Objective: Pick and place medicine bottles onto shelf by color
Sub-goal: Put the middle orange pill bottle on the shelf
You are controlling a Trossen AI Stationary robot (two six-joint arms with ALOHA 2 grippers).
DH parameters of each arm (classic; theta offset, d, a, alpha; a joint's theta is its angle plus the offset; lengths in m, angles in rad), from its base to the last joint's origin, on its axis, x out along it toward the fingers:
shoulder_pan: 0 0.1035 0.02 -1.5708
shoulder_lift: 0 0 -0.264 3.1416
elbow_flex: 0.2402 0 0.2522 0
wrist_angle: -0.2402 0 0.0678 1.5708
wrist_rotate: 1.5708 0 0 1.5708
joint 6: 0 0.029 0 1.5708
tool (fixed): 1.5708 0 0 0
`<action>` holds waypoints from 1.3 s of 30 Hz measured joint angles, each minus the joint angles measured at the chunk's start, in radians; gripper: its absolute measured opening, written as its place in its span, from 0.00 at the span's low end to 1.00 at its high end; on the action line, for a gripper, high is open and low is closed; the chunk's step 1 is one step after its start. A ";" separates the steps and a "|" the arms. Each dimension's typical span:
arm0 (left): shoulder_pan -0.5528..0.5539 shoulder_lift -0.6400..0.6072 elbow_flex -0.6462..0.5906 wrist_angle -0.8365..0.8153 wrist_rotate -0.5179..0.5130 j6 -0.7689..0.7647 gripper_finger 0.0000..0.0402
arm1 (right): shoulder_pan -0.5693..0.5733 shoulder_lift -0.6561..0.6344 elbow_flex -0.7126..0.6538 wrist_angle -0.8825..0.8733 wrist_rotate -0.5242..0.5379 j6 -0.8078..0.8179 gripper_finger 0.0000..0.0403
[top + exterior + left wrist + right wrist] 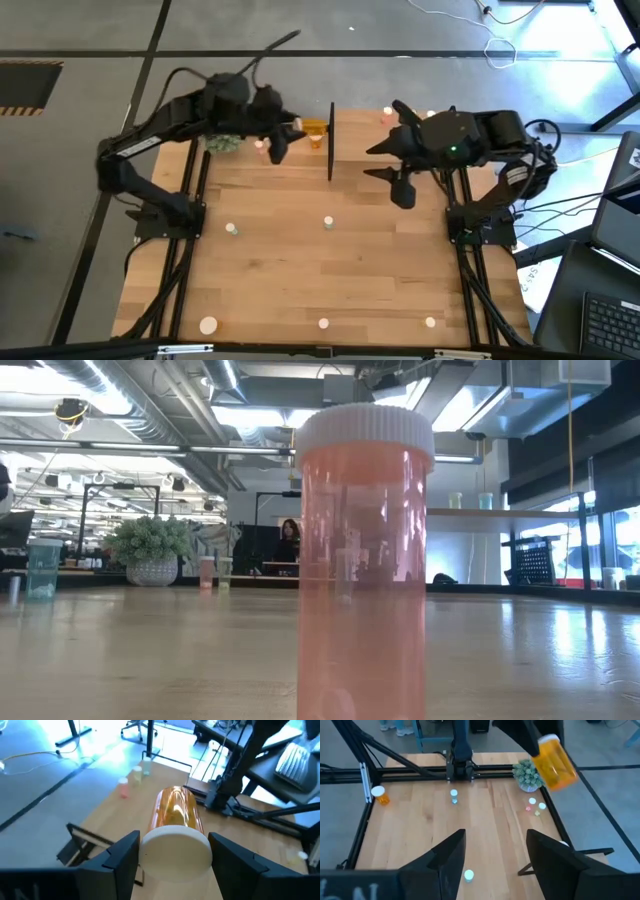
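Clearly mid-carry: the left claw (172, 852) clamps an orange bottle (176, 812) crosswise, the shelf (331, 140) just beyond it. Next comes lowering and release. The right claw (492, 855) hangs open, empty.

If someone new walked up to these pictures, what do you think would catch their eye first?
Probably the big orange medicine bottle gripped sideways in the left gripper, held in the air near the table's far edge close to the shelf. Next, the pink bottle standing right in front of the low camera, filling that view. The right gripper hangs open and empty over the table.
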 joint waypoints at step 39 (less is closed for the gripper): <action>0.061 0.537 0.553 -0.522 0.126 0.197 0.52 | 0.000 -0.043 -0.184 -0.138 0.009 -0.020 0.52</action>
